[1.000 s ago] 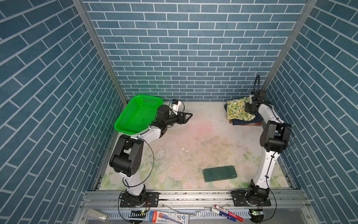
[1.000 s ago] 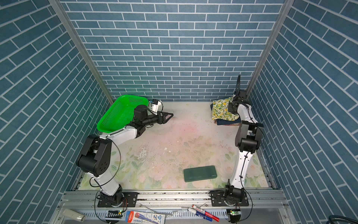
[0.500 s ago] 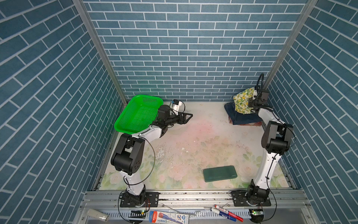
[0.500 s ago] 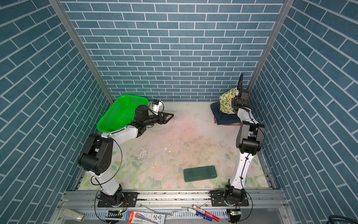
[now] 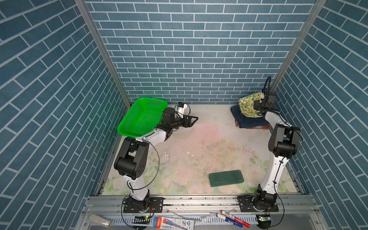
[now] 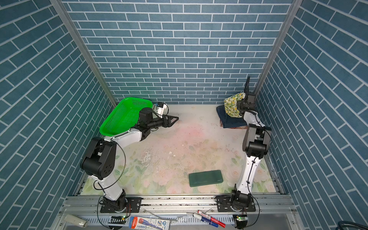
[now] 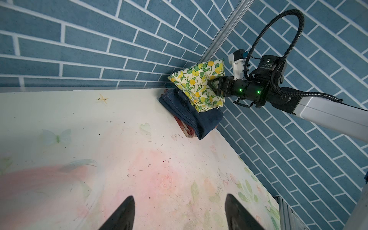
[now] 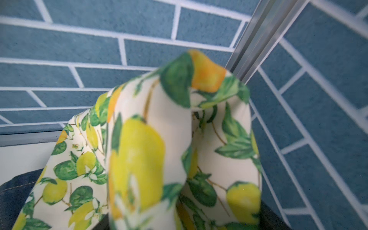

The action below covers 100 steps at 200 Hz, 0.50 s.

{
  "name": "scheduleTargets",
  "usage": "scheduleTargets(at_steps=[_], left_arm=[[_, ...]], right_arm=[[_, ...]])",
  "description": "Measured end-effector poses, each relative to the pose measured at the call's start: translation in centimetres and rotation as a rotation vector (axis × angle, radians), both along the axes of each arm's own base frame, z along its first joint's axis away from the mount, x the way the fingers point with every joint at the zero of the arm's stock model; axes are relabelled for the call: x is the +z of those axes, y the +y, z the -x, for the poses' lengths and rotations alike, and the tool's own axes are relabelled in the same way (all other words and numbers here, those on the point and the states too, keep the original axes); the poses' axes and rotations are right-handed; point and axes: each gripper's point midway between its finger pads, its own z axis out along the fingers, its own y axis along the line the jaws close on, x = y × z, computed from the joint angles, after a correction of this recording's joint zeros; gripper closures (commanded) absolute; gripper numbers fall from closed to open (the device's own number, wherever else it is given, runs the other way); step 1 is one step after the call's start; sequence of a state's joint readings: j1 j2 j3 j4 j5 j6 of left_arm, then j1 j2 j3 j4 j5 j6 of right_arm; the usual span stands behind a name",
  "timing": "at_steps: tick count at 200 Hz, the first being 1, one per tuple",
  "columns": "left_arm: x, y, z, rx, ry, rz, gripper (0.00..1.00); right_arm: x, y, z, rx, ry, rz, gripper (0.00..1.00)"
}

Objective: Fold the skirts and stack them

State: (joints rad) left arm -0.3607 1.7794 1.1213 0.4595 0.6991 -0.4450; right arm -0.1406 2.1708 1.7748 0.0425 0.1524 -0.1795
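Recorded lemon skirt as cream with yellow lemons, green leaves; denim skirt as dark blue; plaid skirt as rust-red; basket as bright green; slab as dark green.

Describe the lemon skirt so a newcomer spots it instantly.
The far right corner of the table, where brick walls meet, holds a cloth pile. The lemon-print skirt tops it: cream with yellow fruit, unlike the denim skirt and plaid skirt beneath.

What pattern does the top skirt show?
Top skirt: yellow lemons, green leaves on cream; right wrist view.
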Motion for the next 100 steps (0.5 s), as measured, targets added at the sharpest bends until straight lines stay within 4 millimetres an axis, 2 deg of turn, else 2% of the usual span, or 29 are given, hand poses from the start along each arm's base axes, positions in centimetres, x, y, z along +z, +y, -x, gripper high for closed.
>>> scheduleTargets(at_steps=[52, 100], left_arm=[[0.8, 0.2, 0.3, 0.006, -0.016, 0.004, 0.27], [1.4, 0.4, 0.3, 0.021, -0.030, 0.004, 0.24]], right_arm=[[3.7, -1.7, 2.2, -0.109, -0.103, 0.060, 0.16], [5.4, -0.7, 4.9, -0.080, -0.216, 0.059, 0.16]])
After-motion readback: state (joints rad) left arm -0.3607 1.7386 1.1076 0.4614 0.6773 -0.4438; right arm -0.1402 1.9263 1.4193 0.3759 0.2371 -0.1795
